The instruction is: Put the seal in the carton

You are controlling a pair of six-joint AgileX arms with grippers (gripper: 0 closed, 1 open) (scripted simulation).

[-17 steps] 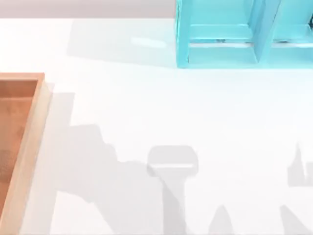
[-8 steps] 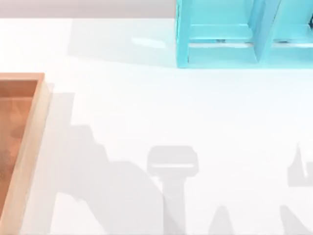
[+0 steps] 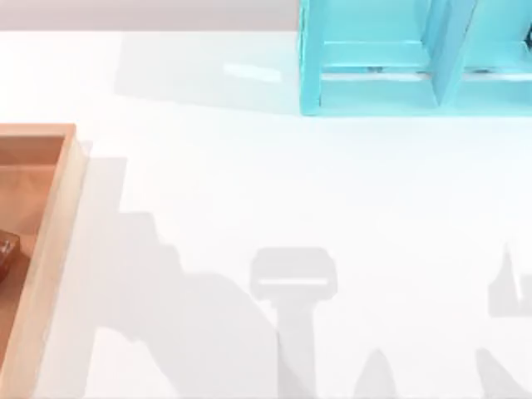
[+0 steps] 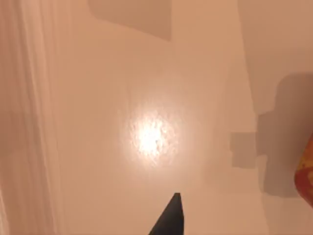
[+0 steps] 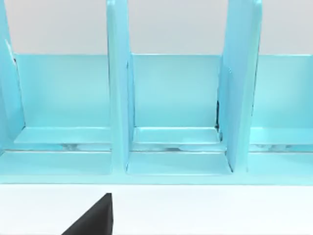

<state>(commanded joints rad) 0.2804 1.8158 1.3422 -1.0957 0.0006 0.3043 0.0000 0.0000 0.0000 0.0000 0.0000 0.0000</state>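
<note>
Glossy seal in the wooden-walled carton
The reddish-brown seal (image 3: 7,252) is seen on the carton (image 3: 51,216) floor; gripper states cannot be told.

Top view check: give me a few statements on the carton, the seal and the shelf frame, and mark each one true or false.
1. The carton lies at the table's left edge. True.
2. A small dark reddish-brown block, apparently the seal, sits on the carton's orange floor at the picture's left border. True.
3. The seal stands in a compartment of the turquoise shelf frame. False: the compartments hold no block; it is inside the carton.
4. The shelf frame touches the carton. False: bare white table lies between them, with the frame at the far right.
5. The carton's walls are turquoise. False: they are light wood-coloured.
</note>
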